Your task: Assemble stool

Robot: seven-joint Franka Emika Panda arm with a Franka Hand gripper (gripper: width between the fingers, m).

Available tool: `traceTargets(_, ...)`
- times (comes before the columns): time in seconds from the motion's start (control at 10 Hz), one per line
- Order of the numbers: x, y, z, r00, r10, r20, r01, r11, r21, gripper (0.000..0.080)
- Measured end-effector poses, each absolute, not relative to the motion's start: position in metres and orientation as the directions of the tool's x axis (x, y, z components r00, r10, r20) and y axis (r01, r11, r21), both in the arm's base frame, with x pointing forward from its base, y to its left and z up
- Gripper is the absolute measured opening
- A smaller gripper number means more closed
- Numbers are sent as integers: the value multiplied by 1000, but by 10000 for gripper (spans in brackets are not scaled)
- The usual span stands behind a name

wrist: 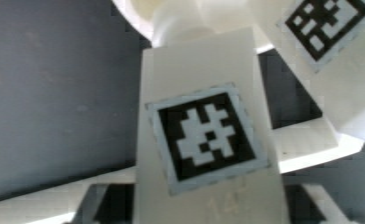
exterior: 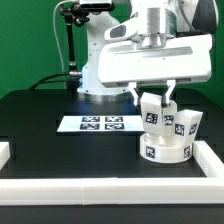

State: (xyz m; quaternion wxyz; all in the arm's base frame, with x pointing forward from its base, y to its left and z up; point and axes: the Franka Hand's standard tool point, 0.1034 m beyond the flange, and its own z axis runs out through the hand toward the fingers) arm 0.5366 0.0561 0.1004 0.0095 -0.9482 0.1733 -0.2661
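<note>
Blocky white leg point(exterior: 153, 113) (square-tagged) gripped by claw point(exterior: 153, 98), above disc seat point(exterior: 165, 152).

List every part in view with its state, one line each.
gripper: shut on the held leg, above the seat.
held leg: upright between the fingers; whether it is seated cannot be told.
second leg: upright on the seat, free of the gripper.
seat: lying flat.
marker board: flat, untouched.
</note>
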Motion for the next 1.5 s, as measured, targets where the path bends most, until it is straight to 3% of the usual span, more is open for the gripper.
traceTargets(1.5, 525, 52, 88, 806, -324, 496, -325, -942, -89, 327)
